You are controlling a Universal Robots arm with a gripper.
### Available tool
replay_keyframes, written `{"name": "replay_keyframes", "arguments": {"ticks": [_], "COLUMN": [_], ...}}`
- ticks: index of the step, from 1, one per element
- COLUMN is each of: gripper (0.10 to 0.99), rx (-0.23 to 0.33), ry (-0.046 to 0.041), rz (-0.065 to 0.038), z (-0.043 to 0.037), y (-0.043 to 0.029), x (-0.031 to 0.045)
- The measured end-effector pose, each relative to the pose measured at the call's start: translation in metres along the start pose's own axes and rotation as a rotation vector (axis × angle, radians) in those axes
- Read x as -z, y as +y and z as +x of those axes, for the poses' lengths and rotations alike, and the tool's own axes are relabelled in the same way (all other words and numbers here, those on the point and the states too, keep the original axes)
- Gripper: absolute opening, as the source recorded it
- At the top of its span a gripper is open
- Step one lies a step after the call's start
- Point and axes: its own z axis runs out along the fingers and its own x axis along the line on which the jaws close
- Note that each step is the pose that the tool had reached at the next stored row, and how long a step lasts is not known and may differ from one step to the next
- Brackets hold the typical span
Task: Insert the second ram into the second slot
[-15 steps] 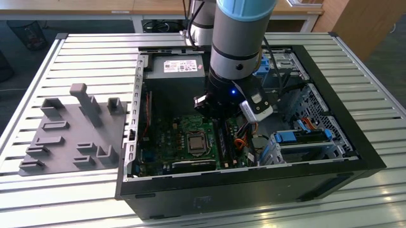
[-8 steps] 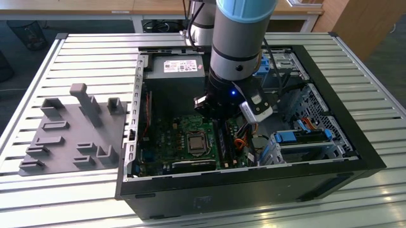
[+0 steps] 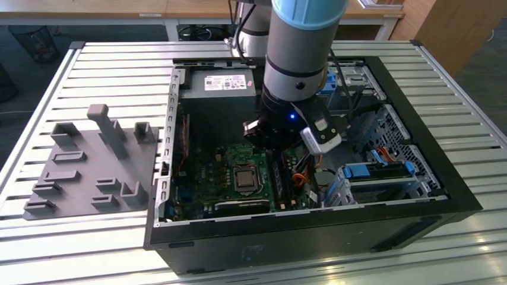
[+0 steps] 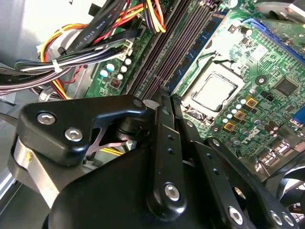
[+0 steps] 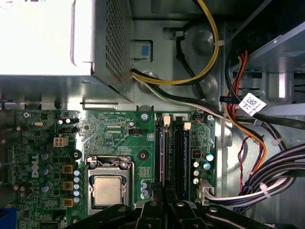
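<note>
My gripper [image 4: 163, 95] is down inside the open computer case [image 3: 443, 178], at one end of the bank of memory slots [image 5: 172, 157]. Its black fingers [image 4: 162, 124] lie pressed together and shut, their tips right over the dark slot rows [image 4: 183, 43]. I see nothing blue between them. A thin blue edge [image 5: 159, 157] runs along the slot row nearest the processor [image 5: 107, 190]. I cannot tell whether it is the second ram. The exterior view shows the arm [image 3: 297, 65] standing upright over the motherboard [image 3: 230, 178], with the slot rows [image 3: 277, 175] just below its wrist.
Bundles of coloured cables [image 5: 267, 176] crowd the side of the slots away from the processor. The power supply [image 3: 218, 86] sits at the far end of the case and drive cages [image 3: 376, 175] on the exterior view's right. A grey fixture plate [image 3: 87, 166] lies outside the case.
</note>
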Motion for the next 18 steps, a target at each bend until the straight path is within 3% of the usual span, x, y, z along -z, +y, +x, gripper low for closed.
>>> {"name": "replay_keyframes", "arguments": {"ticks": [10,18], "gripper": [0.137,0.137], "rx": [0.0,0.014], "ry": [0.0173,0.0186], "rz": [0.0,0.0], "z": [-0.0032,-0.005], "y": [-0.0001,-0.0001], "x": [-0.006,-0.007]}}
